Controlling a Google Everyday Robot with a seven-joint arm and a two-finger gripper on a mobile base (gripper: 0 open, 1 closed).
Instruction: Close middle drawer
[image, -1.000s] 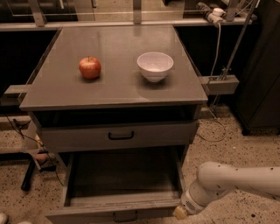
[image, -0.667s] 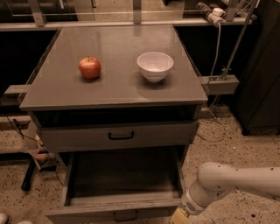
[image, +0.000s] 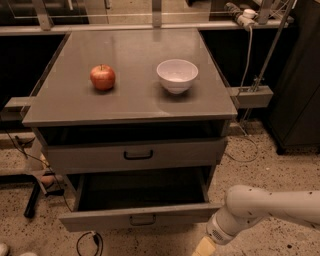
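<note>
Red apple (image: 102, 77), white bowl (image: 177, 75); seemingly floor cables (image: 86, 242)

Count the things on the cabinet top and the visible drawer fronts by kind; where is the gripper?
apple: 1
bowl: 1
drawer fronts: 2 (upper drawer, middle drawer pulled out)
Total: 4
The gripper sits at the bottom edge, right of the middle drawer's front.

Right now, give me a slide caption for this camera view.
Middle drawer stands open under the apple and bowl; end effector low beside its front corner.
</note>
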